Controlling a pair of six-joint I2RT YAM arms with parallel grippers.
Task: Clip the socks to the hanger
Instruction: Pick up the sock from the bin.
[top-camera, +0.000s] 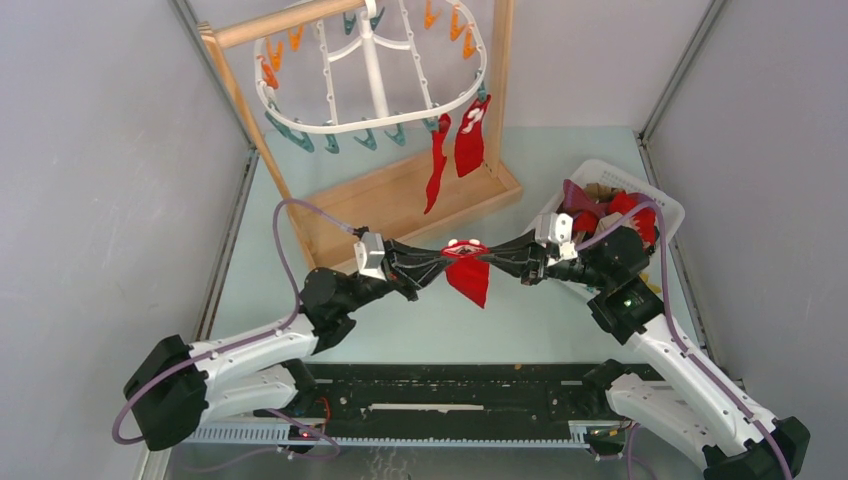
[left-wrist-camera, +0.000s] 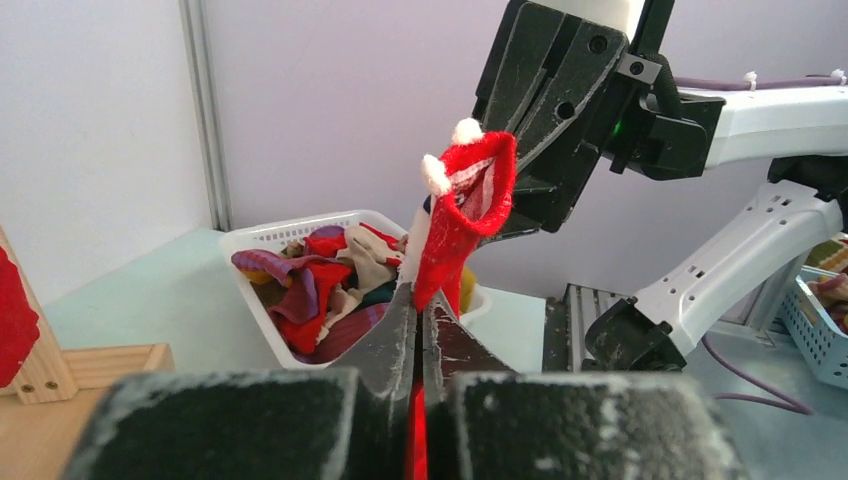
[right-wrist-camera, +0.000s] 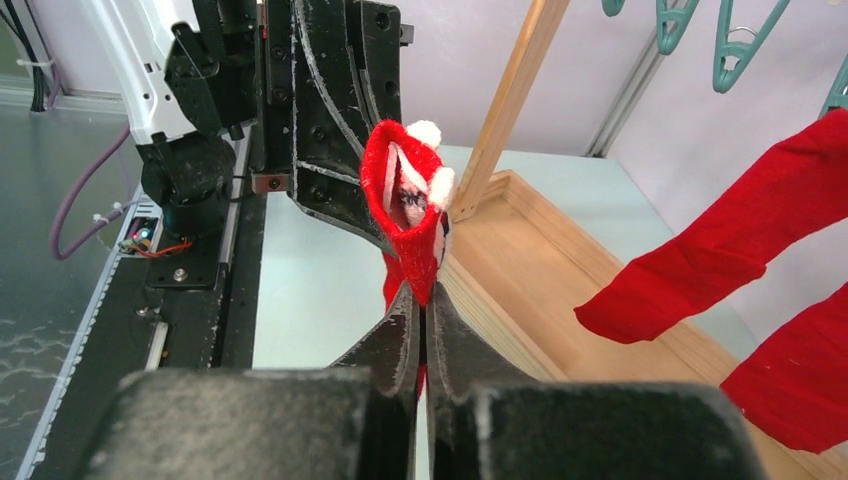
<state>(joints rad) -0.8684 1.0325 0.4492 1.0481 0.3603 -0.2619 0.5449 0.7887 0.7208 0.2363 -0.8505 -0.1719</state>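
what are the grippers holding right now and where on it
Both hold one red sock by its upper edge: left gripper pinches the left side, right gripper the right side; the rest hangs between them.

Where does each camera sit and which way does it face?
Top: above and behind the bases, looking down on the table, hanger and basket; both arms show, left gripper and right gripper shut on one red sock.
Left wrist: on the left arm, facing right along its own fingers to the right arm and basket.
Right wrist: on the right arm, facing left along its own fingers to the left arm and stand.
Shared: both wrist views see the pinched red sock.
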